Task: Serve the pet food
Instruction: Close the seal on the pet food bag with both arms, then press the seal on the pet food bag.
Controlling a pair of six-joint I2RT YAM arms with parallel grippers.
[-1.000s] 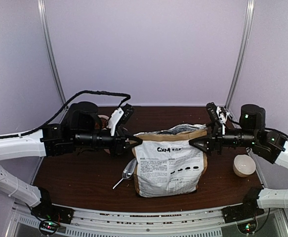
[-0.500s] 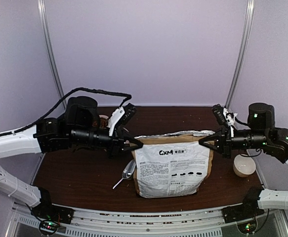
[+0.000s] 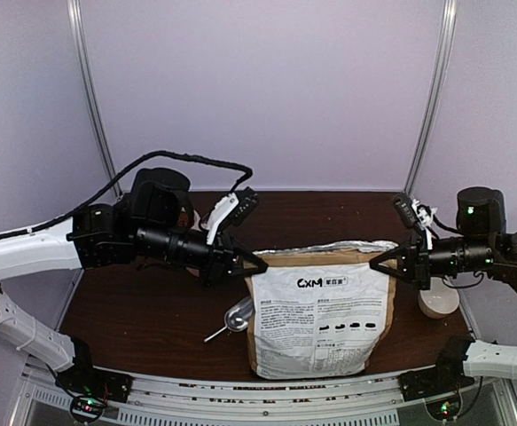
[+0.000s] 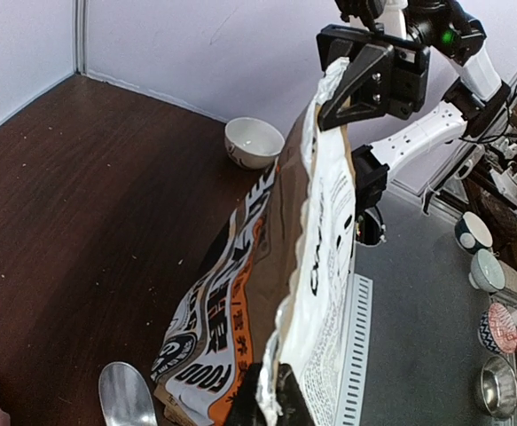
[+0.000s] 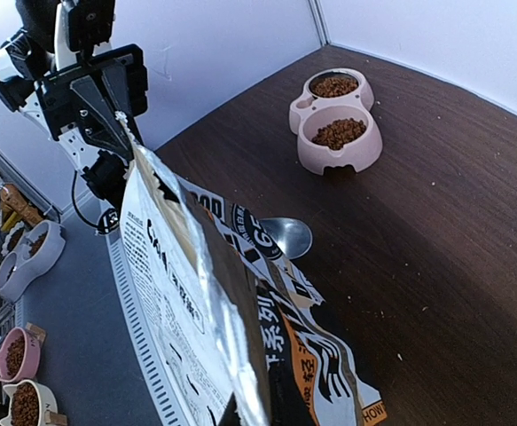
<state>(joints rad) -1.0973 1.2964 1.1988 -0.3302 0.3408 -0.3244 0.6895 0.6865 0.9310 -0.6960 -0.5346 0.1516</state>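
Observation:
The pet food bag [image 3: 320, 311] stands upright mid-table, its top edge stretched taut between both grippers. My left gripper [image 3: 256, 264] is shut on the bag's top left corner, and its dark fingers pinch the foil edge in the left wrist view [image 4: 272, 395]. My right gripper [image 3: 380, 264] is shut on the top right corner [image 5: 262, 408]. Reddish-brown pet food [image 5: 338, 133] fills both basins of the pink feeder [image 5: 364, 146] in the right wrist view. Any pet food inside the bag is hidden.
A shiny metal scoop [image 3: 238, 317] lies on the table just left of the bag. A white bowl [image 3: 437, 302] sits at the right, below my right arm. In the top view my left arm hides the feeder.
My right gripper has shut on the bag's top right corner. Both arms have moved toward the near edge and to the right, which stretched the bag's top flat and taut.

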